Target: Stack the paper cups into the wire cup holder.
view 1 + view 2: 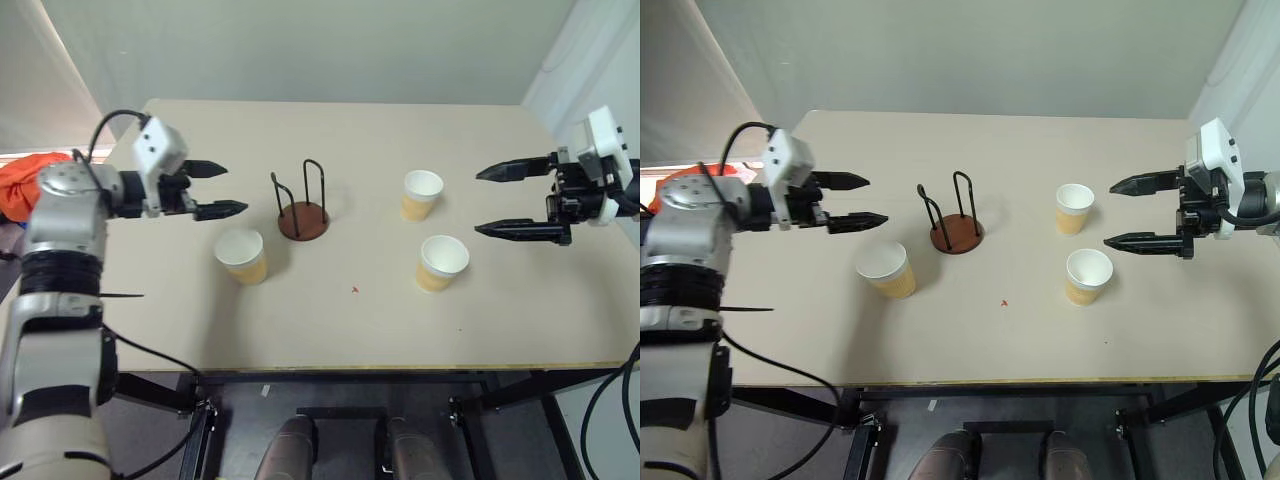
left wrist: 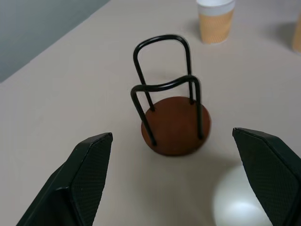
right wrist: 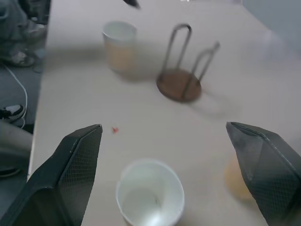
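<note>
Paper cups: three alike, small and tapered, white at the rim and inside, yellow-tan on the outer wall; all stand upright, mouths up, none inside the holder.
Left cup (image 1: 241, 256): stands alone on the robot's left half of the table, just in front and to the left of the holder.
Far right cup (image 1: 422, 194): on the right half, level with the holder.
Near right cup (image 1: 441, 263): just in front of the far right cup, closer to the table's front edge, apart from it.
Wire cup holder (image 1: 303, 208): a round reddish-brown disc base with two upright black wire loops, standing near the table's middle between the left cup and the right pair; empty.
Left gripper (image 1: 222, 189): jaws spread wide, holding nothing, hovering above the table to the left of the holder and pointing toward it.
Right gripper (image 1: 494, 201): jaws spread wide, empty, hovering to the right of the two right cups and pointing toward them.
Table (image 1: 350, 330): pale beige flat top with a light edge band; a tiny red speck (image 1: 355, 290) lies in front of the holder.
Room: plain grey-white wall behind the table; an orange cloth-like thing (image 1: 22, 185) shows at the far left.
</note>
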